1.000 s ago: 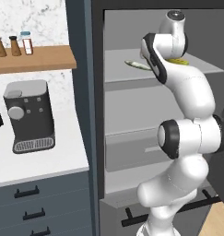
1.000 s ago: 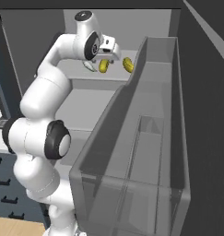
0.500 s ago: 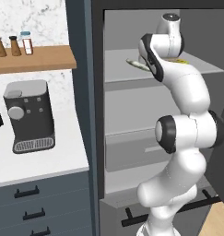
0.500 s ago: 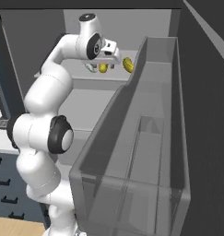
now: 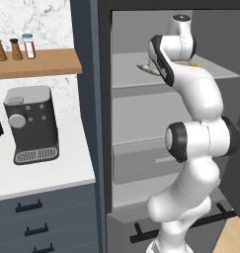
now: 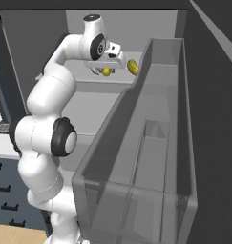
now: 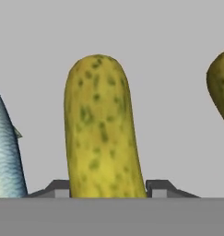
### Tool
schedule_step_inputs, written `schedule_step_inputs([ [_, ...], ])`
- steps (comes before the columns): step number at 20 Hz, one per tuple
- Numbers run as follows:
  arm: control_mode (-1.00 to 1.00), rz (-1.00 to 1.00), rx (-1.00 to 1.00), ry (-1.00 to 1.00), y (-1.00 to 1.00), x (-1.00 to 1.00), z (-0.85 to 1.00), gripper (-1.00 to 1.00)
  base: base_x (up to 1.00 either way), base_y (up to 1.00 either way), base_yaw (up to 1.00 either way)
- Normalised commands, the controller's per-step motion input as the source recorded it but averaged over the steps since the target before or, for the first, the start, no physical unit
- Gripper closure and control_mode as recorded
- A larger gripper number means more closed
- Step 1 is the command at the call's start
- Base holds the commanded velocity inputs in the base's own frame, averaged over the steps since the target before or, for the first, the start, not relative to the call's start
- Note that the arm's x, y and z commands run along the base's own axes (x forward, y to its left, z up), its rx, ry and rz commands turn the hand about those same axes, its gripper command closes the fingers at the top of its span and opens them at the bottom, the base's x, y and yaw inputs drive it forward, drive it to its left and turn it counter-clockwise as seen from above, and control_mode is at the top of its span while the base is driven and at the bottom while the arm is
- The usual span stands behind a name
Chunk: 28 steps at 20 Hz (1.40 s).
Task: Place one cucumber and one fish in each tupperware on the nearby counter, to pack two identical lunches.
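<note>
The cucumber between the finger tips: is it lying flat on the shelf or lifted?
Cannot tell. In the hand view the cucumber stands between the gripper's finger tips; contact with the grey shelf is hidden.

Over the last second the arm reached a little further into the fridge, and the pincer [image 6: 107, 71] sank lower over the upper shelf [image 6: 89, 86]. It came down around one cucumber [image 7: 102, 126], which in the hand view stood between the two finger tips [image 7: 58, 188], each tip close against a side of it. The jaws drew in from wide open to a narrower gap. Whether they were already pressing the cucumber cannot be told.
</note>
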Motion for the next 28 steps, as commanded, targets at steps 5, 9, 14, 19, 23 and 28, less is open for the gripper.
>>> schedule_step_inputs([
  [5, -1.0, 0.01, 0.0, -0.04, 0.0, -0.54, 0.0, 1.0, 0.0, 0.0, 0.0],
  [9, -1.0, 0.05, 0.05, -0.32, 0.0, -1.0, 0.0, 1.0, 0.0, 0.0, 0.0],
  [14, -1.0, 0.04, 0.06, -0.4, 0.0, -1.0, -0.01, 1.0, 0.0, 0.0, 0.0],
  [19, -1.0, 0.05, 0.03, -0.37, 0.0, -1.0, -0.02, 1.0, 0.0, 0.0, 0.0],
  [23, -1.0, 0.01, 0.03, -0.33, 0.0, -1.0, 0.0, 1.0, 0.0, 0.0, 0.0],
  [28, -1.0, 0.04, 0.0, -0.07, 0.08, -1.0, -0.1, 1.0, 0.0, 0.0, 0.0],
])
